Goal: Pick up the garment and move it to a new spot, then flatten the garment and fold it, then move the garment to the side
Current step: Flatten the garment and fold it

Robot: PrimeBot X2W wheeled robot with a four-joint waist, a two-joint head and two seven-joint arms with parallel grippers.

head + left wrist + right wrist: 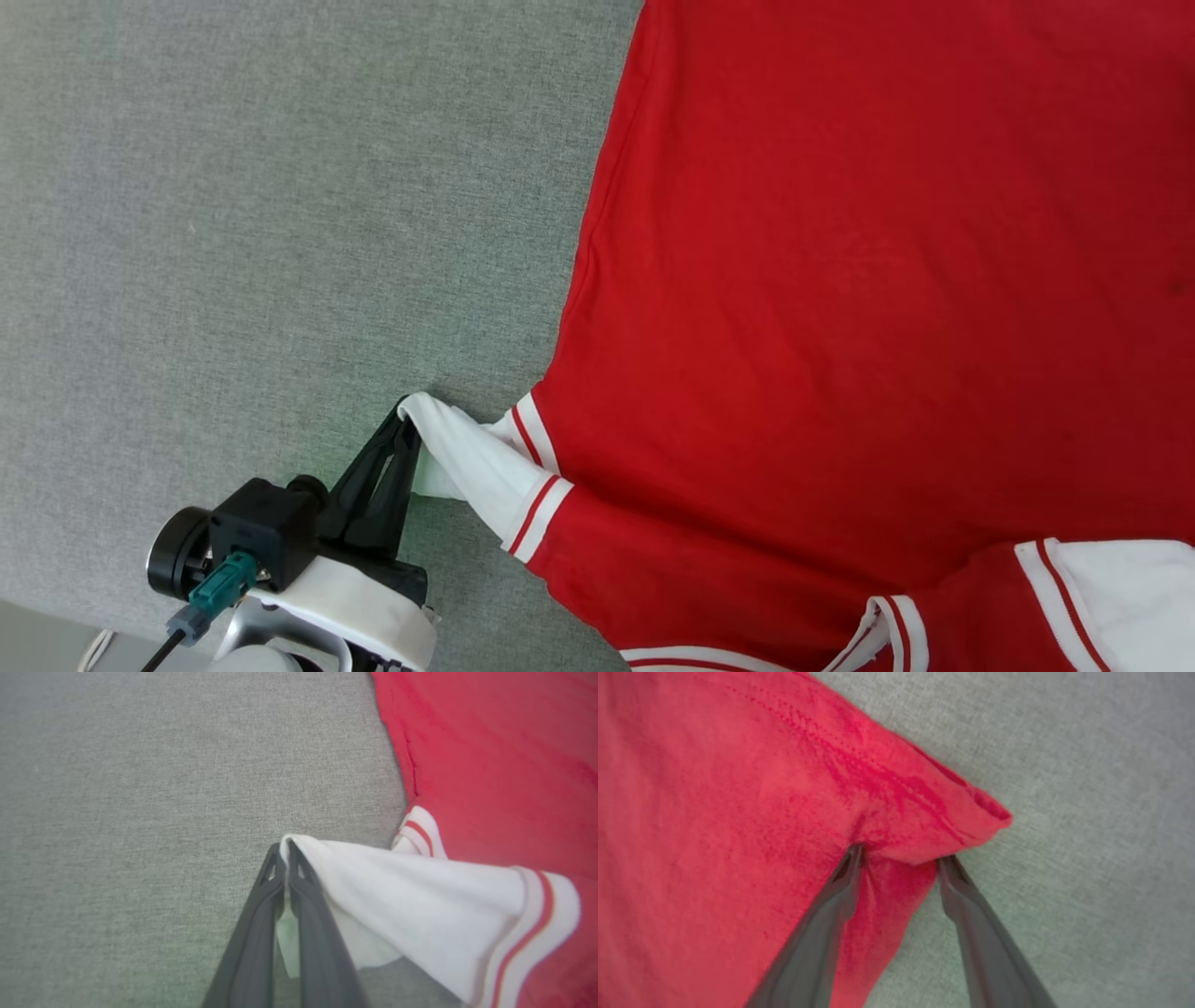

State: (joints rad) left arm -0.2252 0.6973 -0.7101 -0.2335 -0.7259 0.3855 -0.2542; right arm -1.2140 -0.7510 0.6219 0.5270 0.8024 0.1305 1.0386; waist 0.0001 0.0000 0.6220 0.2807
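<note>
Surface: grey woven-fabric work surface (pixel 280 233), flat and finely speckled.
Mark: small pale fleck (pixel 191 227) on the weave.
Corner: paler grey strip (pixel 37 644) beyond its lower-left edge.

A grey woven fabric surface (pixel 280 187) — evenly lit, faintly green-tinged — spreads flat.
</note>
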